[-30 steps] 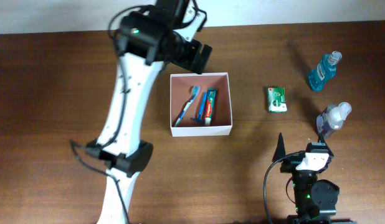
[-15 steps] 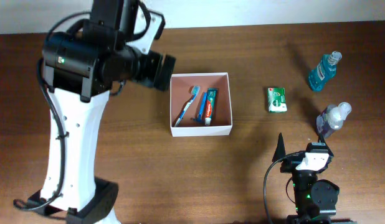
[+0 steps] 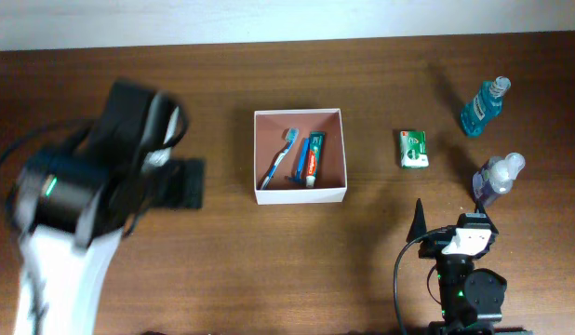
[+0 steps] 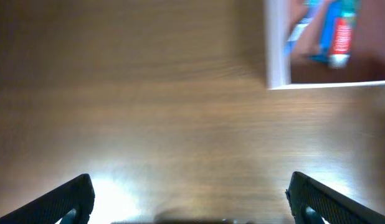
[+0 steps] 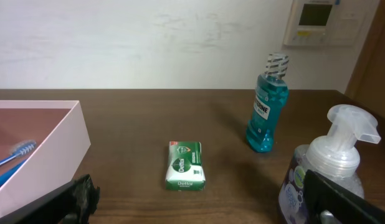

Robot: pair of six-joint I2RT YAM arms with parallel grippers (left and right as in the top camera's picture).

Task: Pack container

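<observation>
Looking down on a dark brown wood-grain desk (image 3: 222, 270) running back to a pale wall (image 5: 149, 37). Finding the left arm (image 3: 55, 279), white-shelled with black joints and badly blurred, filling the near left corner. Seeing its hand (image 4: 189, 200) hanging over bare wood to the left of the container, dark fingers (image 4: 68, 199) spread wide and gripping nothing.

Placing the container (image 3: 301, 194) near the middle of the desk: square, shallow and open-topped, with thin white walls and a reddish-brown floor. Showing only its near left corner in the upper right of the left wrist view, well clear of the fingertips.

Finding the right arm (image 3: 464, 284) low at the near right edge, its hand (image 5: 211, 208) likewise spread wide and empty, facing the far wall.

Noting a teal mouthwash bottle (image 3: 483, 106) standing upright at the far right, and a purple pump bottle (image 3: 497, 179) nearer, just beside the right hand. Spotting a small green packet (image 3: 413, 148) lying flat between the container and the bottles, apart from both.

Seeing, inside the container, a blue-and-red toothpaste tube (image 3: 312, 158) lying flat, and left of it a blue toothbrush (image 3: 279, 158) slanting with the bristles towards the far wall.
</observation>
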